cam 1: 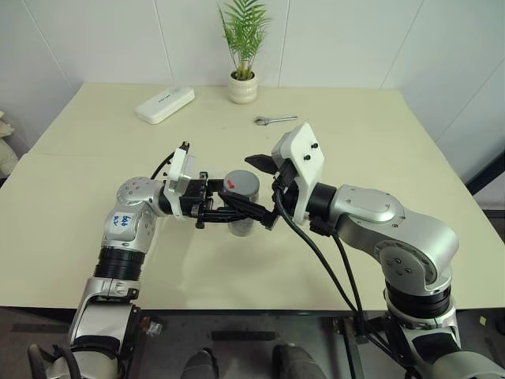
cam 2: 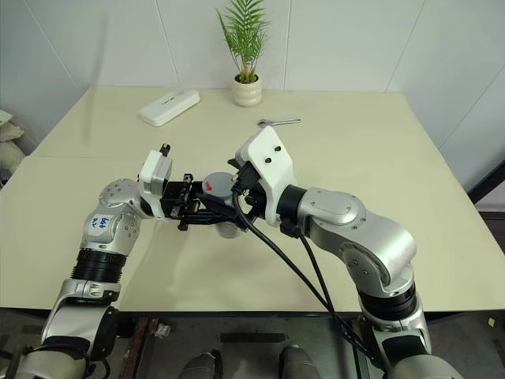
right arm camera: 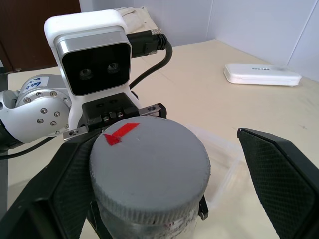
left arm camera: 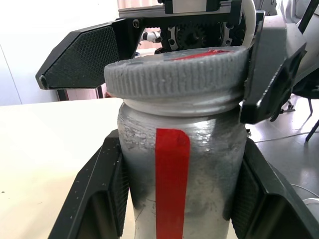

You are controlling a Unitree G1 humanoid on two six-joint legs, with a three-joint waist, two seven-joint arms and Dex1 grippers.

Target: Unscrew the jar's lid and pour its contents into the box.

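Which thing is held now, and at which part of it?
The left hand holds the jar by its body, below the lid. The right hand holds nothing.

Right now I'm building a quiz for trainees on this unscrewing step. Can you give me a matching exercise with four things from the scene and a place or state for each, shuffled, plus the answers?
Things:
1. left tool
2. right tool
3. lid
4. white oblong case

Places or states:
A. lying near the table's far edge, beside the plant pot
B. open, one finger on each side of the lid
C. shut on the jar
D. sitting on top of the jar, red mark up

Pairs: 1-C, 2-B, 3-D, 4-A
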